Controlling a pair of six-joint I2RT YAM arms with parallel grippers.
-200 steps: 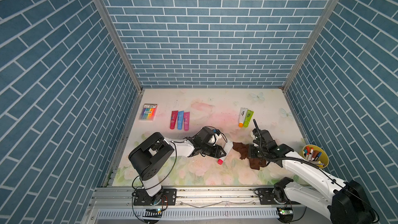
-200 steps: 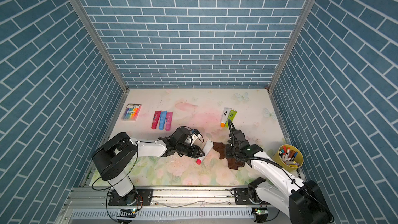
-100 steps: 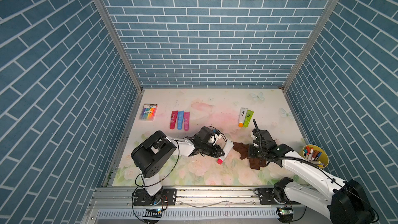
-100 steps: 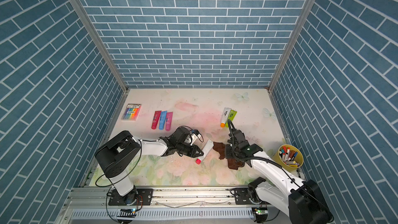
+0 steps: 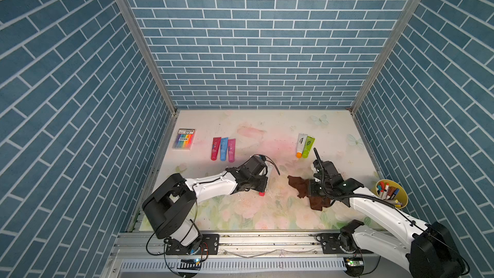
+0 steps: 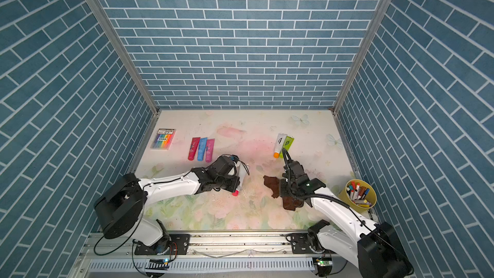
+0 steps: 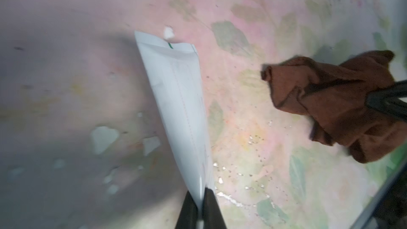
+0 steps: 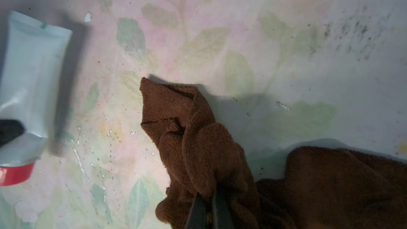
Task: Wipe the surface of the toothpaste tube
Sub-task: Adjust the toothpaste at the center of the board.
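The toothpaste tube point(image 5: 269, 173) is white with a red cap point(image 6: 235, 193) and lies near the middle of the floral mat. My left gripper point(image 5: 260, 184) is shut on it close to the cap end. In the left wrist view the black jaws point(image 7: 201, 191) pinch the tube point(image 7: 176, 98) edge-on. A brown cloth point(image 5: 296, 184) is bunched in my right gripper point(image 5: 308, 188), which is shut on it a short way right of the tube, not touching it. The right wrist view shows cloth point(image 8: 198, 139), gripper point(image 8: 209, 194) and tube point(image 8: 30, 73).
Three tubes, red, blue and pink point(image 5: 223, 148), lie at the back left beside a marker pack point(image 5: 184, 139). Two more tubes, orange-capped and green point(image 5: 304, 145), lie behind the right arm. A yellow cup of markers point(image 5: 391, 192) stands by the right wall.
My left gripper has closed on the tube. The tube has swung from a slant to nearly front-to-back and shifted a little left. The right arm and cloth have not moved.
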